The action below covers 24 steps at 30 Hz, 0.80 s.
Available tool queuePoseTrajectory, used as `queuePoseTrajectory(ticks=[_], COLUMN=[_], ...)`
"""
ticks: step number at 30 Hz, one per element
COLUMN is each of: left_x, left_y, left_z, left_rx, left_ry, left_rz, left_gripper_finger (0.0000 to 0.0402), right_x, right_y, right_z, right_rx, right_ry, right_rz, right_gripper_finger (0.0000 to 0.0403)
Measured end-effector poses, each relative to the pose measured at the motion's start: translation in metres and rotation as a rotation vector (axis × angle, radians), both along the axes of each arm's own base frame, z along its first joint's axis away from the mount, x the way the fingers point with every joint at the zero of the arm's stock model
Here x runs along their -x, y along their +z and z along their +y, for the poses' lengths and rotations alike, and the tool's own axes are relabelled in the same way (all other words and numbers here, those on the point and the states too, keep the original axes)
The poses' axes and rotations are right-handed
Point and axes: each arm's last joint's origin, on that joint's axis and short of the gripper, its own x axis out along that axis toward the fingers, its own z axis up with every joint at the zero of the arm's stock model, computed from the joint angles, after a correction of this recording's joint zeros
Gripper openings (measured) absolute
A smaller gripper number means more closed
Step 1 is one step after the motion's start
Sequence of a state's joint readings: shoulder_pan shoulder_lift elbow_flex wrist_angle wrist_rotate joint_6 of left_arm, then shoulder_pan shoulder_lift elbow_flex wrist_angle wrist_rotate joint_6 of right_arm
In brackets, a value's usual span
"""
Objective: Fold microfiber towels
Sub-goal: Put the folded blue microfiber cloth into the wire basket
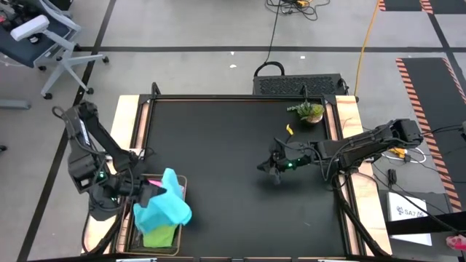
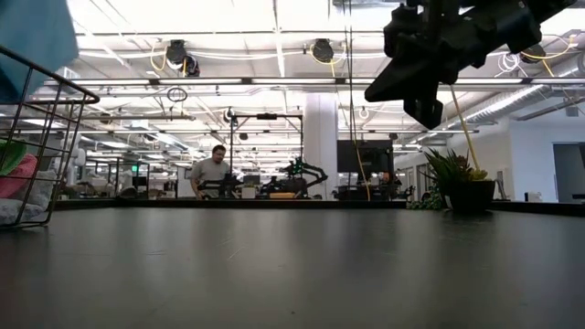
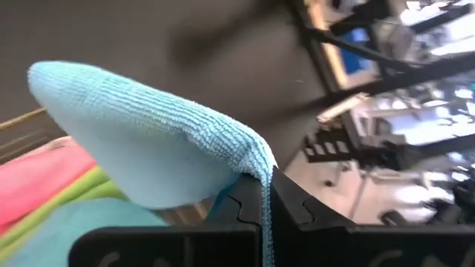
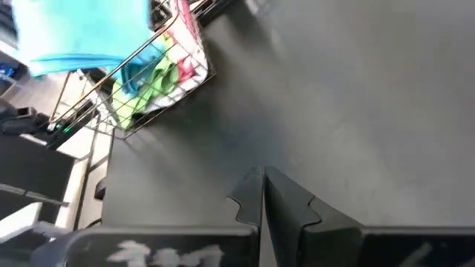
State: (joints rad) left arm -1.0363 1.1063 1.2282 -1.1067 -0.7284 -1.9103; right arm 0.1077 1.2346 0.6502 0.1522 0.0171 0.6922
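My left gripper (image 1: 149, 187), jaws clamped on the light blue towel (image 1: 164, 206), hangs above the wire basket (image 1: 182, 191) at seven o'clock; my right gripper (image 1: 271, 167), jaws together, hovers toward three o'clock.

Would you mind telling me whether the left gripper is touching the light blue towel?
Touching. In the left wrist view, the left gripper is shut on an edge of the light blue towel, which is pinched between its fingers and hangs over them.

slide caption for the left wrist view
Left gripper shut on the light blue towel, lifted above pink and lime green towels.
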Motion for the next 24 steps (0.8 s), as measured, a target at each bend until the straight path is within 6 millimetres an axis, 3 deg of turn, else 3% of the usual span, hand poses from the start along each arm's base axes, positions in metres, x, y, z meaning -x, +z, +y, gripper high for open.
queuePoseTrajectory(ticks=[10, 16, 21, 24], left_x=[0.016, 0.015, 0.017, 0.016], left_y=[-0.012, -0.023, -0.045, -0.055], left_z=[0.007, -0.023, -0.063, -0.085], left_rx=[0.042, 0.120, 0.196, 0.251], left_ry=[0.082, 0.076, 0.124, 0.159], left_rz=[0.213, 0.233, 0.268, 0.183], left_gripper_finger=[0.0000, 0.0000, 0.0000, 0.0000], right_x=[0.000, 0.000, 0.000, 0.000], right_y=[-0.001, -0.001, -0.001, 0.000], right_z=[0.001, 0.000, 0.000, 0.000], right_rx=[0.000, 0.004, 0.005, 0.005], right_ry=[0.034, 0.025, 0.023, 0.023], right_rz=[0.006, 0.006, 0.006, 0.002], right_gripper_finger=[0.0009, 0.0009, 0.0009, 0.0009])
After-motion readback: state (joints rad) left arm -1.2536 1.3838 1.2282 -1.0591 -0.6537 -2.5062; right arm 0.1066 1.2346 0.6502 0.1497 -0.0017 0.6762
